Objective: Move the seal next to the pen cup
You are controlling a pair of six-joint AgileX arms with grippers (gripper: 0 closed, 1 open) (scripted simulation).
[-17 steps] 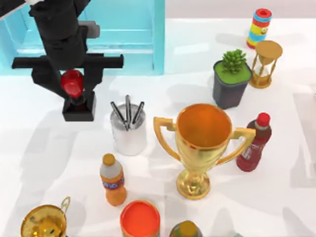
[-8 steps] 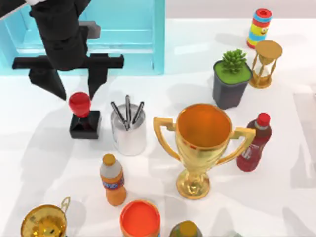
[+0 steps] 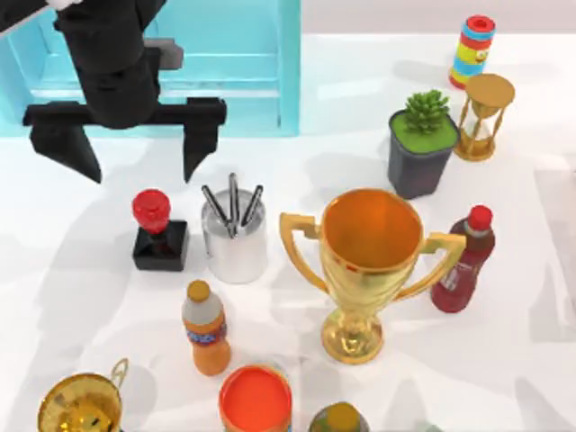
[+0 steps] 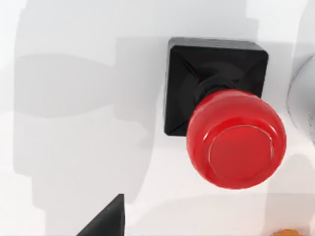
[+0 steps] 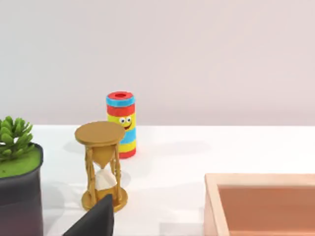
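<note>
The left gripper [image 3: 126, 157] is hanging with its fingers spread wide and holding nothing, and the seal [image 3: 158, 233] is standing upright on the table [image 3: 81, 297] directly below and slightly ahead of it, free of both fingers. Just beyond the seal, to the gripper's right, the pen cup [image 3: 235, 236] is sitting close beside the black base without clearly touching it. Any low or sideways travel of the spread fingers is risking a knock to the red knob or the protruding pens, tipping either one.
</note>
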